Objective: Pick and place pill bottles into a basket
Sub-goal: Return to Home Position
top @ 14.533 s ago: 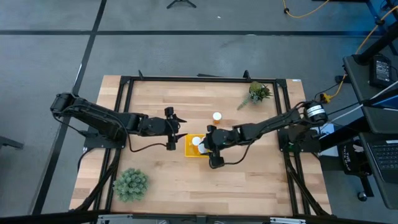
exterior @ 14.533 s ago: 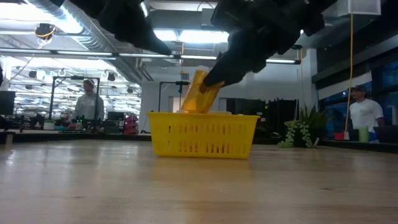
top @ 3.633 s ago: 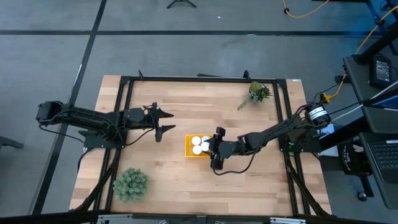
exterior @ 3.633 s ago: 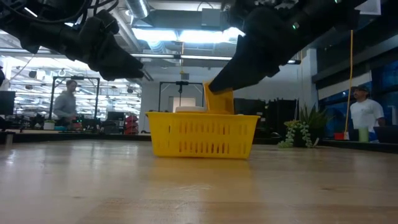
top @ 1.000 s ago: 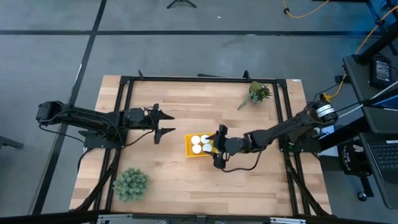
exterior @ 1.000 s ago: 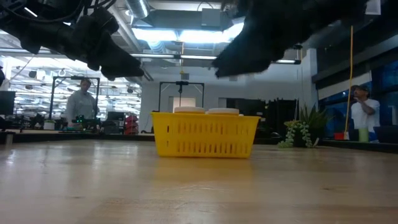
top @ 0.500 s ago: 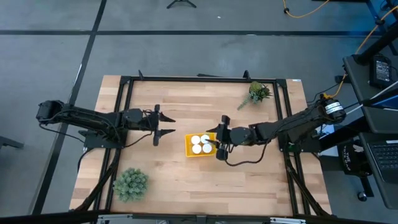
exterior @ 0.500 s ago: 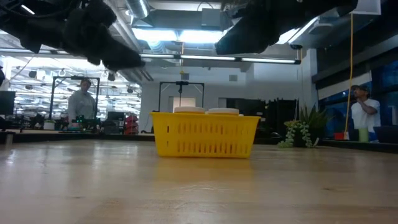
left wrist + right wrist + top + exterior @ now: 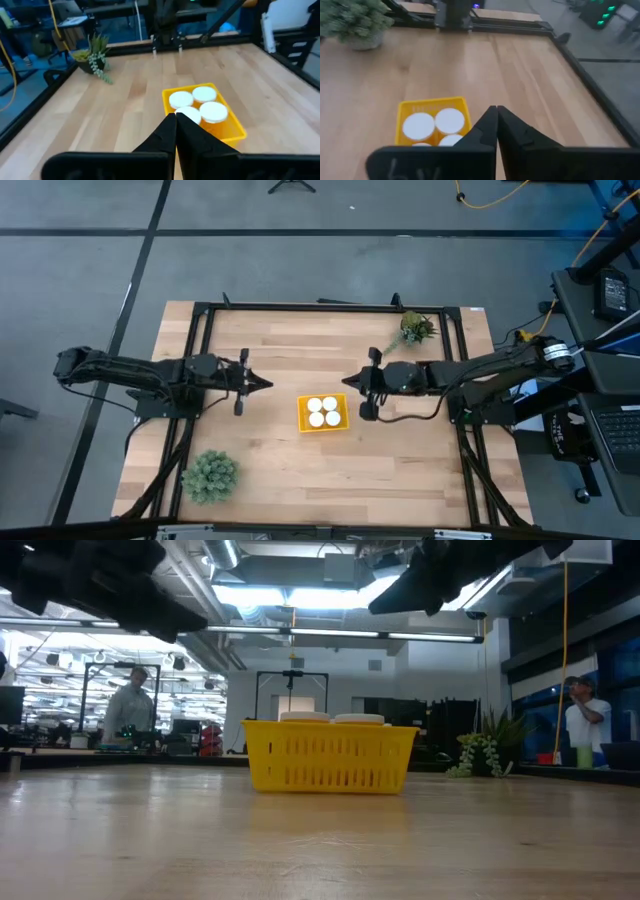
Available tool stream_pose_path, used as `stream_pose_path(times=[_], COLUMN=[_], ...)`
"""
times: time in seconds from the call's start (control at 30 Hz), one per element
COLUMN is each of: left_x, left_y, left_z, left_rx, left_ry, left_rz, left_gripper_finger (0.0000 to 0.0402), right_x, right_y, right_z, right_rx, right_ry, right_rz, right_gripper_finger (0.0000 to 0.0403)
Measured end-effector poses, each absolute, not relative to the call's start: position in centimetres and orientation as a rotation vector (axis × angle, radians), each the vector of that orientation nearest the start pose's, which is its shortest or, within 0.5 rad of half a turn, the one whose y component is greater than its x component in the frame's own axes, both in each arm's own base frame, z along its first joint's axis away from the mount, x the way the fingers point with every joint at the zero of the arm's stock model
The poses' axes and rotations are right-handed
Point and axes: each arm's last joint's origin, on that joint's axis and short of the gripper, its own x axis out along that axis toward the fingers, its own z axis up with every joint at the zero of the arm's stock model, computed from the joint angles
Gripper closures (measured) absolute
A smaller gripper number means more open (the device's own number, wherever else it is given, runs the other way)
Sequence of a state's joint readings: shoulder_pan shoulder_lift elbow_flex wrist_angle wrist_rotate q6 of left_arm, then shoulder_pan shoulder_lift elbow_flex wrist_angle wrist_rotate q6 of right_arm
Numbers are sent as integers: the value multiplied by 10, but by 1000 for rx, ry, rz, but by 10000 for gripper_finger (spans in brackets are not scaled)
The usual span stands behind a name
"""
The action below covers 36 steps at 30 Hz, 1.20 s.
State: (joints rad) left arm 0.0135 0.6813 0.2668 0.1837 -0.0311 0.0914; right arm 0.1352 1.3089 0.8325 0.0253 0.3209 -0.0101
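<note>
Four pill bottles (image 9: 322,412) stood caps-up in the yellow basket (image 9: 302,424), filling it, with none left on the wooden table (image 9: 400,465). Within the last second I had drawn my right gripper (image 9: 495,111) back off the basket's right edge to hang just beside it, and its fingers, spread a moment before, had come together on nothing; my left gripper (image 9: 175,118) had likewise pinched closed and empty, near the basket's other side. By my judgement the placing was finished, and only the retreat of both arms to rest remained.
</note>
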Motion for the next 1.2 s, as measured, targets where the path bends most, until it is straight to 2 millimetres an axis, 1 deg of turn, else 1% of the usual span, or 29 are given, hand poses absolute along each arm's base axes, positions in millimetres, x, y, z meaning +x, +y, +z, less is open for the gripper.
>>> stream_pose_path(times=[0.07, 0.2, 0.27, 0.4, 0.53, 0.63, 0.83, 1.03, 1.2], left_x=[150, 136, 130, 119, 110, 103, 92, 92, 92], left_y=[3, 3, 3, 3, 5, 6, 10, 12, 14], left_z=[207, 209, 201, 182, 179, 179, 177, 179, 180], left_rx=[86, 86, 102, 127, 133, 153, 136, 152, 131], left_ry=[224, 185, 147, 104, 56, 49, 52, 27, 16], left_rz=[24, 36, 38, 52, 78, 97, 142, 173, 180], left_gripper_finger=[399, 400, 400, 400, 399, 400, 399, 399, 400], right_x=[278, 272, 270, 264, 254, 244, 218, 195, 184], right_y=[24, 18, 15, 11, 6, 2, -9, -16, -14], right_z=[254, 236, 230, 219, 217, 223, 231, 220, 209], right_rx=[-91, -95, -93, -99, -76, -69, -46, -16, -6], right_ry=[429, 412, 384, 386, 376, 341, 264, 239, 211], right_rz=[-161, -168, -176, -184, -172, -165, -141, -164, -146], right_gripper_finger=[394, 398, 396, 400, 398, 400, 399, 399, 399])
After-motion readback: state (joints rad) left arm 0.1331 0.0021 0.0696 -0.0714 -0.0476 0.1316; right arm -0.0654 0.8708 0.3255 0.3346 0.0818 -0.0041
